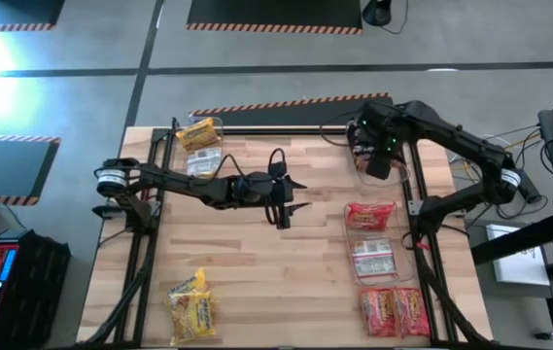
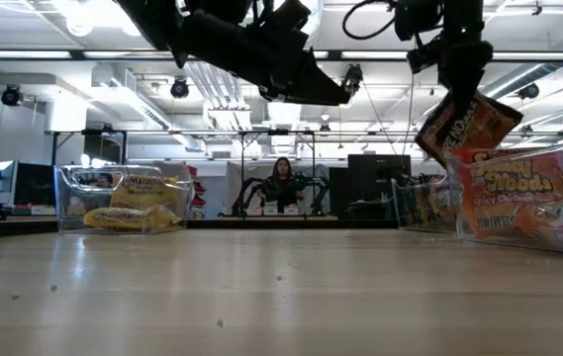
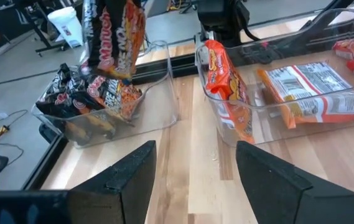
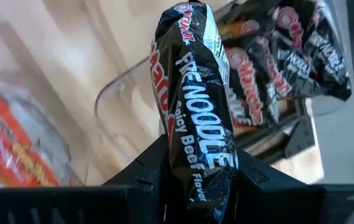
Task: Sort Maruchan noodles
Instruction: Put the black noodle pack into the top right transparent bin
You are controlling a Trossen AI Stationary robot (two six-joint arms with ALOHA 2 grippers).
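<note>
The right gripper (image 4: 192, 180) hangs over the far right corner of the bench (image 1: 276, 272), its jaws pinching a dark Fire Noodle Spicy Beef packet (image 4: 192, 93) by one end, so the packet's length sticks out beyond the fingertips. In the low view the packet dangles tilted below the gripper, just above the clear bin of dark packets (image 3: 111, 102) at that corner. Nearer along the right edge stands a second clear bin (image 3: 276, 109) holding red-orange packets (image 3: 313, 90), one of them leaning upright against the bin's wall. Two more red-orange packets (image 1: 393, 311) lie on the wood at the near right corner.

The left gripper (image 3: 192, 171) hovers over the middle of the bench with its jaws spread and nothing between them.

A clear bin with yellow packets (image 1: 198, 146) stands at the far left corner, and loose yellow packets (image 1: 190, 306) lie near the near left corner.
</note>
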